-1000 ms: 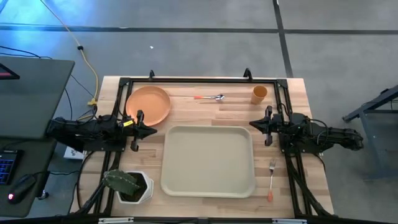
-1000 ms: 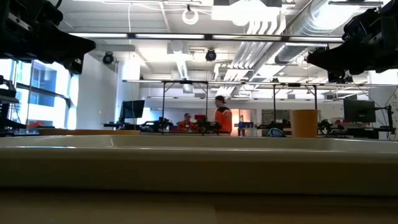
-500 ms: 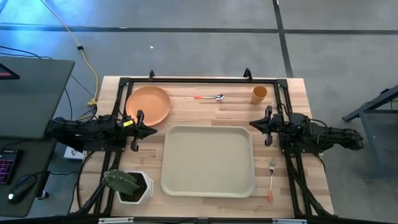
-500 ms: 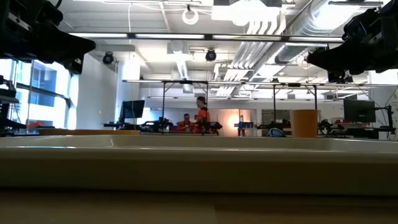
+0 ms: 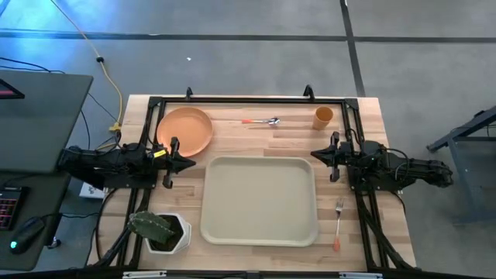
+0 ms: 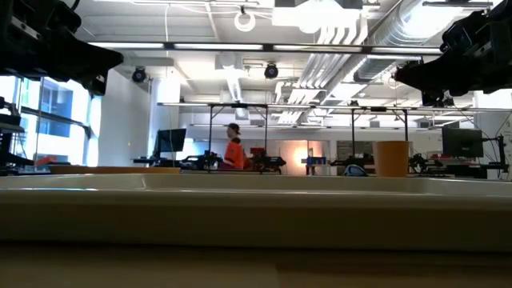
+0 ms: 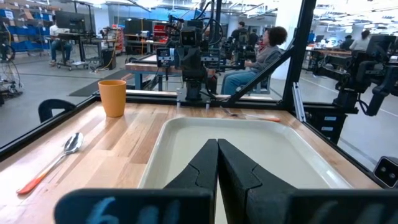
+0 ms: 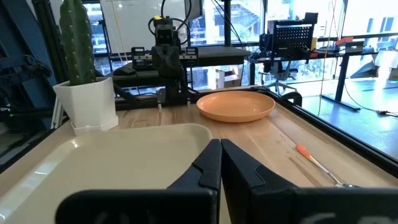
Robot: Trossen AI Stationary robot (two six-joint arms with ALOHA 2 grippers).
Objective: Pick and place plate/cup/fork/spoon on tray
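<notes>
The beige tray (image 5: 260, 199) lies flat mid-table. The orange plate (image 5: 185, 131) rests at the far left, the spoon (image 5: 261, 121) lies at the far middle, the orange-yellow cup (image 5: 323, 117) stands upright at the far right, and the fork (image 5: 339, 223) lies near the right front. My left gripper (image 5: 168, 161) hovers shut left of the tray, just near of the plate. My right gripper (image 5: 333, 158) hovers shut right of the tray. Both are empty.
A white square pot with a green plant (image 5: 161, 230) stands at the near left corner. A black frame (image 5: 248, 101) runs along the far edge and sides. A person in orange (image 6: 234, 154) walks in the room far behind.
</notes>
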